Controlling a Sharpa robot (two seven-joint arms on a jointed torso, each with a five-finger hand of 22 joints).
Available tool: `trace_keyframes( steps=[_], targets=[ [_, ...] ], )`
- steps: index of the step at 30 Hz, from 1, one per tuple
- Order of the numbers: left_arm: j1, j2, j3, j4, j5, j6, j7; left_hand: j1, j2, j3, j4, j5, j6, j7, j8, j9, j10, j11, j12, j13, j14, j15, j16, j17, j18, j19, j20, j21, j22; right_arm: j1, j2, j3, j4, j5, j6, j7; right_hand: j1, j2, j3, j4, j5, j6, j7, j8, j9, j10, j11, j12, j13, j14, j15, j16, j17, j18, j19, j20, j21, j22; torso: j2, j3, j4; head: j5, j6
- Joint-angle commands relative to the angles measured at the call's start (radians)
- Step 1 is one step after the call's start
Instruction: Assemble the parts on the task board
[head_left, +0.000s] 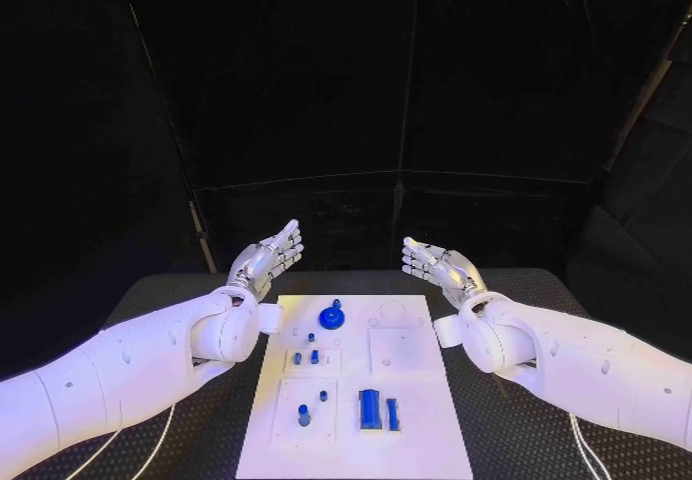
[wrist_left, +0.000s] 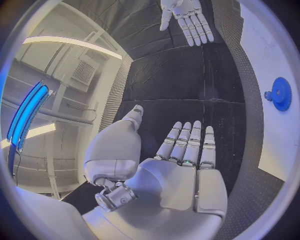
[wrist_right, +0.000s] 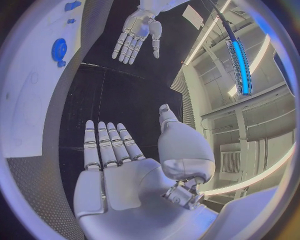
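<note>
Lying centre-table, one task board (head_left: 355, 420) carries one round blue gear (head_left: 332, 318) at 12 o'clock and two blue bars (head_left: 379, 409) at 6. Left hand (head_left: 265, 257) and right hand (head_left: 441, 264) hover splayed, empty, palms showing in wrist views.

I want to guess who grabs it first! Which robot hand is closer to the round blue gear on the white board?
Left, though only slightly. The left hand is raised open beyond the board's far left corner; the right hand is raised open further off to the blue gear's other side.
</note>
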Motion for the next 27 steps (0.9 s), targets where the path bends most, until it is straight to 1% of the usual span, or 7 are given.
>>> trace_keyframes(
  steps=[1, 2, 5, 6, 7, 10, 27],
  targets=[
    [0.009, -0.024, -0.014, 0.089, 0.007, -0.188, 0.047, -0.242, 0.007, -0.082, -0.051, -0.074, -0.157, -0.099, -0.008, -0.006, -0.152, -0.089, -0.008, -0.005, -0.153, -0.076, -0.011, -0.016, -0.035, -0.097, -0.05, -0.009, -0.047, 0.022, -0.03, -0.017, 0.086, 0.127, -0.175, 0.068, -0.25, -0.006, 0.03, -0.016, -0.098, -0.157, -0.034, -0.008, -0.007, -0.165, -0.09, -0.025, -0.009, -0.168, -0.074, -0.009, -0.01, -0.035, -0.142, -0.047, -0.041, -0.04, 0.003, 0.0091, 0.0118, 0.004, 0.009],
    [0.012, -0.037, -0.023, 0.129, 0.009, -0.228, 0.054, -0.268, 0.007, -0.082, -0.051, -0.074, -0.174, -0.099, -0.008, -0.006, -0.169, -0.089, -0.008, -0.005, -0.169, -0.076, -0.011, -0.016, -0.035, -0.108, -0.056, -0.009, -0.053, 0.031, -0.044, -0.028, 0.125, 0.153, -0.21, 0.079, -0.277, -0.006, 0.03, -0.016, -0.098, -0.175, -0.106, -0.008, -0.007, -0.183, -0.09, -0.025, -0.009, -0.186, -0.074, -0.009, -0.01, -0.035, -0.157, -0.052, -0.045, -0.044, 0.003, 0.0091, 0.0118, 0.004, 0.009],
    [0.018, -0.059, -0.039, 0.198, 0.011, -0.297, 0.066, -0.327, 0.007, -0.082, -0.051, -0.074, -0.211, -0.099, -0.008, -0.006, -0.206, -0.089, -0.008, -0.005, -0.206, -0.076, -0.011, -0.016, -0.116, -0.13, -0.07, -0.009, -0.064, 0.047, -0.069, -0.047, 0.19, 0.196, -0.269, 0.098, -0.336, -0.006, 0.03, -0.016, -0.098, -0.212, -0.106, -0.008, -0.007, -0.222, -0.09, -0.025, -0.009, -0.226, -0.074, -0.009, -0.01, -0.116, -0.191, -0.064, -0.054, -0.054, 0.003, 0.0091, 0.0118, 0.004, 0.009],
    [0.019, -0.065, -0.043, 0.216, 0.012, -0.315, 0.069, -0.344, 0.007, -0.082, -0.051, -0.074, -0.222, -0.099, -0.008, -0.006, -0.216, -0.089, -0.008, -0.005, -0.217, -0.076, -0.011, -0.016, -0.116, -0.137, -0.073, -0.009, -0.068, 0.051, -0.075, -0.052, 0.207, 0.207, -0.285, 0.103, -0.354, -0.006, 0.03, -0.016, -0.098, -0.223, -0.106, -0.008, -0.007, -0.233, -0.09, -0.025, -0.009, -0.238, -0.074, -0.009, -0.01, -0.046, -0.201, -0.066, -0.126, -0.125, 0.003, 0.0091, 0.0118, 0.004, 0.009],
    [0.021, -0.07, -0.046, 0.232, 0.012, -0.331, 0.072, -0.354, 0.007, -0.082, -0.051, -0.074, -0.229, -0.099, -0.008, -0.006, -0.223, -0.089, -0.008, -0.005, -0.224, -0.076, -0.011, -0.016, -0.116, -0.142, -0.074, -0.009, -0.07, 0.054, -0.081, -0.056, 0.222, 0.217, -0.299, 0.107, -0.364, -0.006, 0.03, -0.016, -0.098, -0.23, -0.106, -0.008, -0.007, -0.24, -0.09, -0.025, -0.009, -0.245, -0.074, -0.009, -0.01, -0.116, -0.207, -0.069, -0.126, -0.125, 0.003, 0.0091, 0.0118, 0.004, 0.009],
    [0.024, -0.082, -0.055, 0.27, 0.014, -0.369, 0.079, -0.403, 0.007, -0.082, -0.051, -0.074, -0.261, -0.099, -0.008, -0.006, -0.253, -0.089, -0.008, -0.005, -0.254, -0.076, -0.011, -0.016, -0.116, -0.161, -0.085, -0.009, -0.079, 0.063, -0.094, -0.066, 0.257, 0.239, -0.33, 0.117, -0.416, -0.006, 0.03, -0.016, -0.098, -0.262, -0.106, -0.008, -0.007, -0.274, -0.09, -0.025, -0.009, -0.279, -0.074, -0.009, -0.01, -0.116, -0.236, -0.147, -0.126, -0.125, 0.003, 0.0091, 0.0118, 0.004, 0.009],
    [0.025, -0.089, -0.06, 0.292, 0.015, -0.391, 0.083, -0.582, 0.007, -0.082, -0.051, -0.074, -0.377, -0.099, -0.008, -0.006, -0.366, -0.089, -0.008, -0.005, -0.368, -0.076, -0.011, -0.016, -0.116, -0.232, -0.158, -0.009, -0.149, 0.067, -0.101, -0.071, 0.274, 0.251, -0.346, 0.122, -0.6, -0.006, 0.03, -0.016, -0.098, -0.379, -0.106, -0.008, -0.007, -0.396, -0.09, -0.025, -0.009, -0.404, -0.074, -0.009, -0.01, -0.116, -0.339, -0.147, -0.126, -0.125, 0.003, 0.0091, 0.0118, 0.004, 0.009]
  ],
)
